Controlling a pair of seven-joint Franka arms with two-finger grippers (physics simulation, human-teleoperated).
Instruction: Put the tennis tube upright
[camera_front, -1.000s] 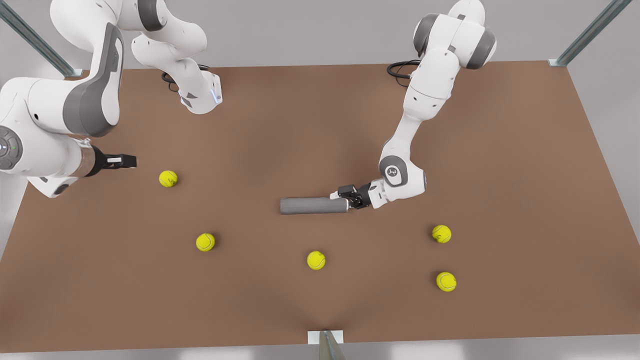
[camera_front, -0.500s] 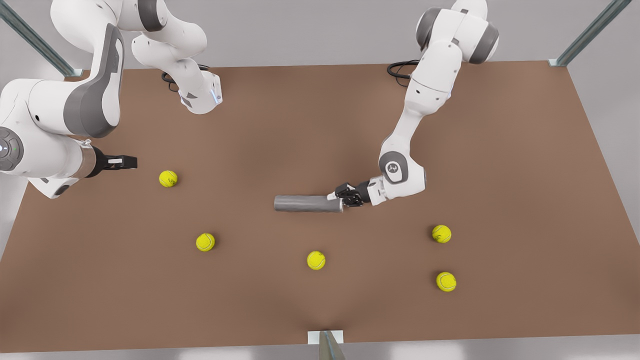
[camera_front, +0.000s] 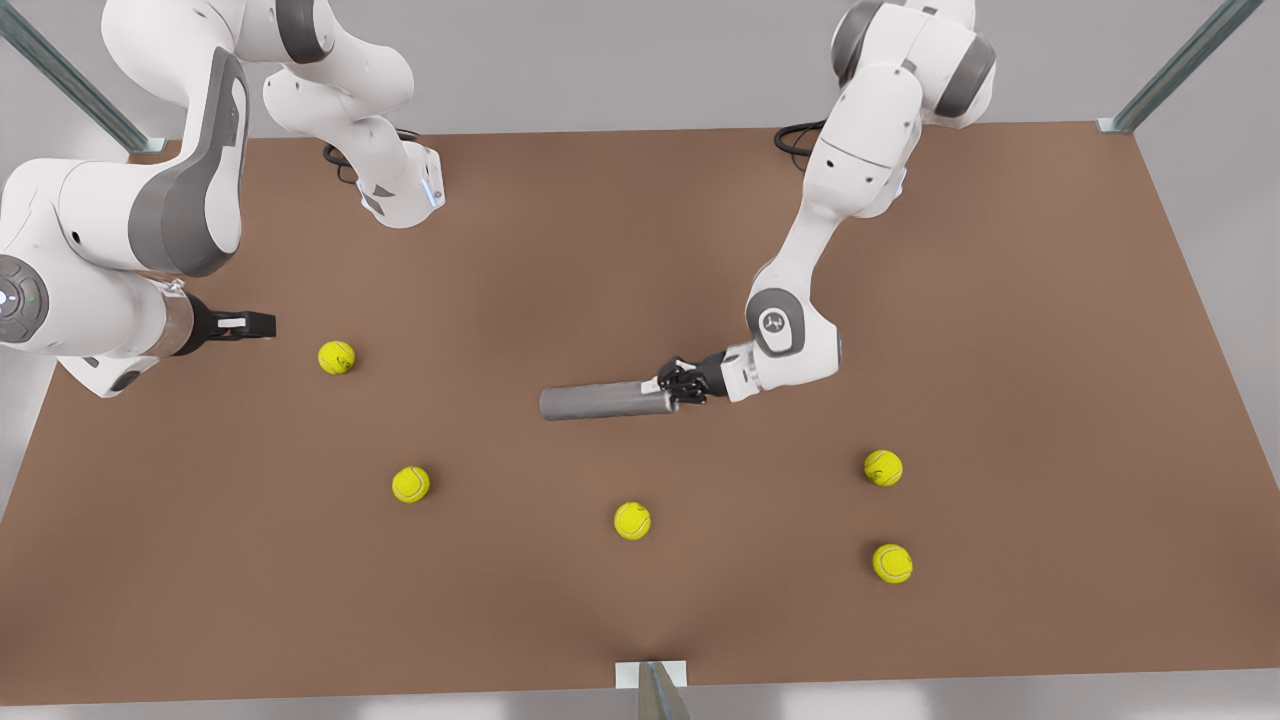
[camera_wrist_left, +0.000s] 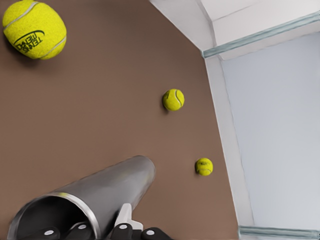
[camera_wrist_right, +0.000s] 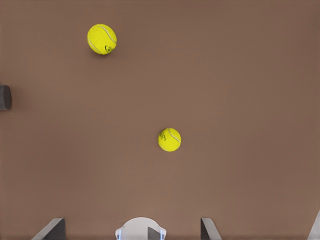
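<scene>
The tennis tube (camera_front: 600, 401) is a grey cylinder lying on its side near the middle of the brown table (camera_front: 1000, 300). My left gripper (camera_front: 668, 392) is at the end of the tube toward the front view's right. It is shut on the tube (camera_wrist_left: 110, 187) at the rim of its round mouth, with one finger inside the mouth and one finger (camera_wrist_left: 125, 217) outside the wall. My right gripper (camera_front: 262, 323) waits at the front view's left, open and holding nothing, with its fingers (camera_wrist_right: 54, 229) spread wide. The tube's far end (camera_wrist_right: 4, 97) shows at the edge of the right wrist view.
Several yellow-green tennis balls lie loose on the table: one (camera_front: 336, 357) near the right gripper, one (camera_front: 410, 484) in front of it, one (camera_front: 632, 520) in front of the tube, and two (camera_front: 883, 467) (camera_front: 892, 563) toward the front view's right. The arm bases stand at the far edge.
My left gripper has carried the tube's mouth end toward the front view's left and a little farther back, so the whole tube has shifted left. The right arm has not moved.
</scene>
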